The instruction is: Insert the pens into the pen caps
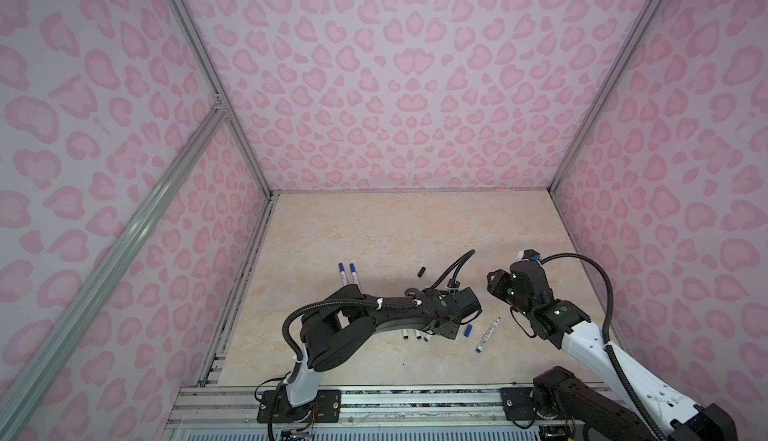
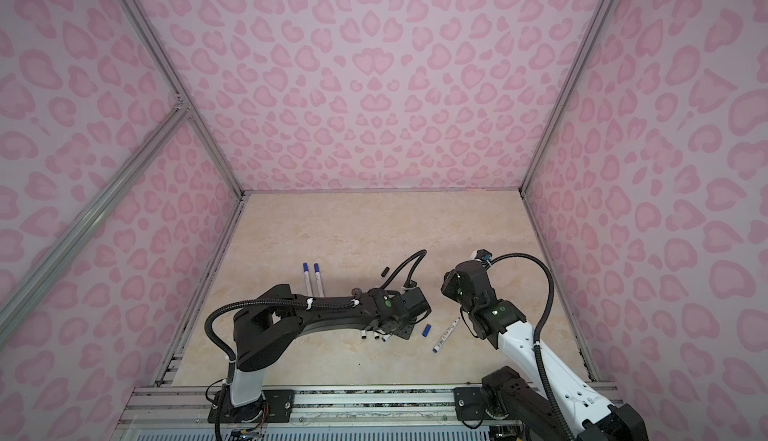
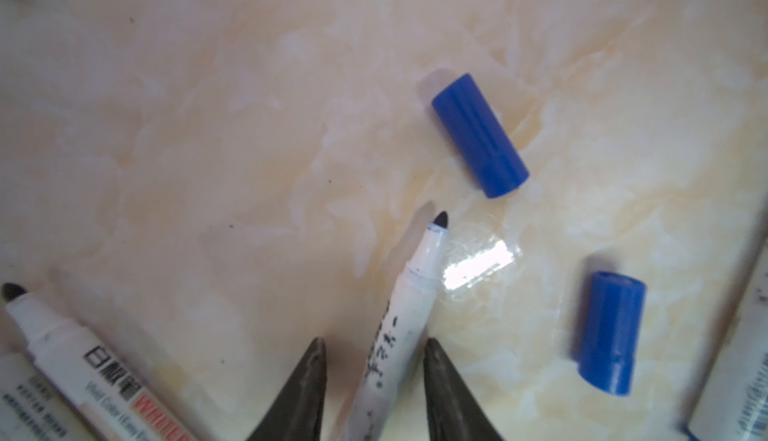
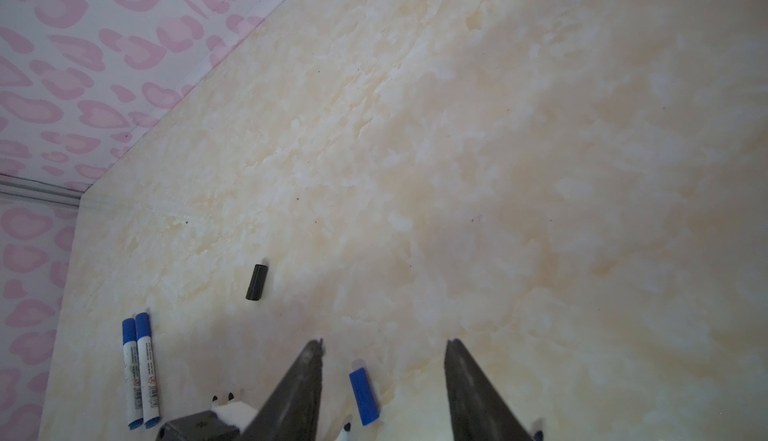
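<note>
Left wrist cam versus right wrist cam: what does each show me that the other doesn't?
Left wrist only: how the left gripper stands, jaws open either side of an uncapped pen. Right wrist only: two capped pens side by side, the black cap in clear view, the pink wall, the right gripper open and empty. Both: the marble table and loose blue caps: two in the left wrist, one in the right.

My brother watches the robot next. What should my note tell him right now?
Left gripper: open around a bare pen, not clamped yet.
Right gripper: open, empty, hovering.
Done: two capped pens lie side by side on the left.
Left to do: four bare pens; two loose blue caps and one black cap in view.
</note>
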Controlling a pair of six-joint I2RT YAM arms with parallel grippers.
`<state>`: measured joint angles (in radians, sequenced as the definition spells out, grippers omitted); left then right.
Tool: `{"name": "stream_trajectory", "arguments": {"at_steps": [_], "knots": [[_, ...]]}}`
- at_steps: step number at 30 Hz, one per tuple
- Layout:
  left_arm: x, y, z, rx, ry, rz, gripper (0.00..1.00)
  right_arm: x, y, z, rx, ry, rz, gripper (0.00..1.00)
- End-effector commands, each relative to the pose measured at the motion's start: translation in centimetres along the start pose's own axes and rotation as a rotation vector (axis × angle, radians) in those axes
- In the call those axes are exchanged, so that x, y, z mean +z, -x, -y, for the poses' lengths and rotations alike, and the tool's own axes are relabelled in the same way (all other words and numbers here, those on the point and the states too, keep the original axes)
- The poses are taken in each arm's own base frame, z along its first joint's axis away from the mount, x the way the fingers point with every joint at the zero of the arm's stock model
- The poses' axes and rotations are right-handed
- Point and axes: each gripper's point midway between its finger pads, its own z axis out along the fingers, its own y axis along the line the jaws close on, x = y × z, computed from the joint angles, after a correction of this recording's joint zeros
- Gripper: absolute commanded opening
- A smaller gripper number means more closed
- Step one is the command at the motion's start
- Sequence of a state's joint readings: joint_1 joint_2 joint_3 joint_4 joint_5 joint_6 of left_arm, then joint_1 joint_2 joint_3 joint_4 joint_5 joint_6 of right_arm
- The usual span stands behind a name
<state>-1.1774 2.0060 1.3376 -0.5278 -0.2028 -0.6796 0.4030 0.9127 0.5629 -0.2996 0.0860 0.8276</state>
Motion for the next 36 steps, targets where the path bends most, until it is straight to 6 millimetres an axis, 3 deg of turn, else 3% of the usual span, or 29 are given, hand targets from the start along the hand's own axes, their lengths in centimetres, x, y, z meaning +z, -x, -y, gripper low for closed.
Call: {"name": "stream_trajectory", "arguments": {"at_steps": [1,9,26,27,32,36], "knots": [[0.4,-2.9,-0.7,0.061,0.014,-0.119,0.40,0.1,0.0,0.1,0.000,-0.006,0.003,0.49],[0.8,-4.1,-1.4,0.094,0.025,-0.150,0.37,0.0,0.1,0.0,0.001,-0.005,0.003,0.49],[0.4,-5.8,-0.8,0.118,-0.046,-0.185,0.37,0.1,0.1,-0.1,0.002,-0.001,-0.004,0.49],[0.5,-5.9,-1.0,0.118,-0.041,-0.189,0.33,0.0,0.1,-0.2,0.001,-0.001,-0.002,0.49],[0.6,-6.4,-1.4,0.125,-0.029,-0.199,0.32,0.0,0.2,-0.3,0.002,0.001,-0.001,0.49],[0.8,-6.4,-1.5,0.127,-0.020,-0.197,0.22,0.0,0.3,-0.3,0.003,0.002,0.001,0.49]]}}
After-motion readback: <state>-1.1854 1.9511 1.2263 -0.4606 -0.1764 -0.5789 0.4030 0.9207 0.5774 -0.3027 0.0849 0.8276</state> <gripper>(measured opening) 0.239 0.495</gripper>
